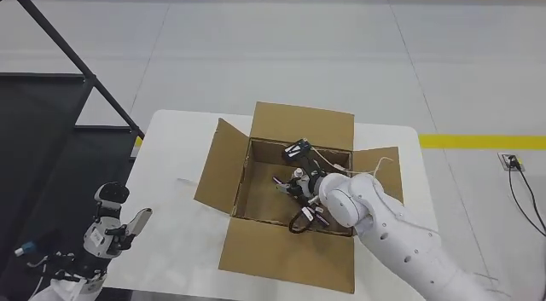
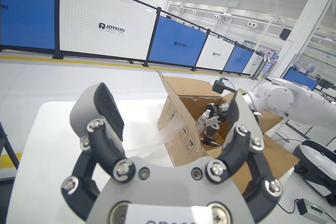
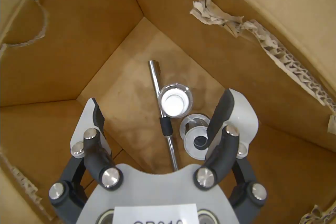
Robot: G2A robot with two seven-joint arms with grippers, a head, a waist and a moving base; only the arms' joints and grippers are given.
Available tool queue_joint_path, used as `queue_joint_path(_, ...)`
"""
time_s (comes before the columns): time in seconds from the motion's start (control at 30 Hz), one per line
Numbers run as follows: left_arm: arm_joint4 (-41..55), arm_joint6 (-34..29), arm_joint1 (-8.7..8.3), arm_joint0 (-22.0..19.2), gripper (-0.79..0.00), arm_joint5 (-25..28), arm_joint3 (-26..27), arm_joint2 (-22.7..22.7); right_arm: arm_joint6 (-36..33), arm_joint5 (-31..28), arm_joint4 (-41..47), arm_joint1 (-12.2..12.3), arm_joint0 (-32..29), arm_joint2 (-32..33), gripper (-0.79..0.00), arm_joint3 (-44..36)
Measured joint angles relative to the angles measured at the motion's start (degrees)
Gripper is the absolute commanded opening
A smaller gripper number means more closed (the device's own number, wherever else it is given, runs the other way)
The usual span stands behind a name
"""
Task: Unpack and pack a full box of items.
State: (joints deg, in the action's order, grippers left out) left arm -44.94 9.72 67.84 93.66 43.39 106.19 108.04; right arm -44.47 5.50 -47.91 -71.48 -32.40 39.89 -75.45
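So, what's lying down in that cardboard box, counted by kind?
Bottle: 1
Rod: 1
Spool: 1
Total: 3

Right arm (image 1: pixel 388 228): glossy white rounded shells, with a thin white cable (image 1: pixel 380 163) near the wrist. Left tool (image 2: pixel 170 93) and right tool (image 3: pixel 162 97): pale grey plate (image 2: pixel 168 183), black linkages (image 2: pixel 105 146) fixed by silver screws (image 2: pixel 123 170), white fingers (image 3: pixel 245 114) lined with black textured pads (image 2: pixel 109 107), white label (image 3: pixel 155 214) at the base.
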Motion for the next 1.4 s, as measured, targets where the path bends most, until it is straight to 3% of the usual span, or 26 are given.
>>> queue_joint_path(0.03, -0.04, 0.09, 0.0, 0.06, 0.0, 0.09, -0.01, -0.01, -0.2, 0.45, -0.2, -0.28, 0.33, -0.3, -0.249, 0.76)
queue_joint_path(0.07, -0.07, 0.17, 0.0, 0.11, 0.0, 0.15, -0.02, -0.03, -0.4, 0.78, -0.26, -0.54, 0.6, -0.54, -0.351, 1.48)
queue_joint_path(0.2, -0.5, 0.3, -0.01, 0.16, 0.0, 0.06, -0.14, -0.31, -0.46, 0.96, 0.03, -1.56, 1.38, -1.14, -0.48, 4.1)
queue_joint_path(0.3, -0.86, 0.27, -0.02, -0.07, 0.0, -0.11, -0.4, -0.58, 0.08, 0.56, 0.15, -2.08, 1.56, -1.18, -0.668, 5.28)
queue_joint_path(0.43, -1.15, 0.2, -0.04, -0.35, 0.0, -0.38, -0.61, -0.91, 0.6, 0.29, -0.05, -2.47, 1.46, -0.74, -0.785, 5.98)
queue_joint_path(0.67, -1.5, -0.21, -0.12, -0.87, 0.0, -0.55, -0.8, -1.36, 1.22, 0.12, -1.86, -2.32, -0.26, 1.07, -0.785, 2.53)
queue_joint_path(0.87, -2.1, -1.25, -0.2, -1.84, 0.0, -0.69, -1.02, -2.43, -0.47, 0.51, -5.98, -0.21, -5.41, 6.37, -0.785, -9.75)
queue_joint_path(1.2, -5.15, -1.85, -0.29, -3.99, 0.0, -1.15, -1.28, -5.2, -4.88, 8.45, -17.41, 4.85, -24.61, 27.08, -0.785, -40.11)
queue_joint_path(1.4, -5.38, -1.88, -0.35, -4.72, 0.0, -1.3, -1.75, -6.16, -5.99, 12.82, -19.52, 5.94, -34.49, 38.85, -0.785, -47.53)
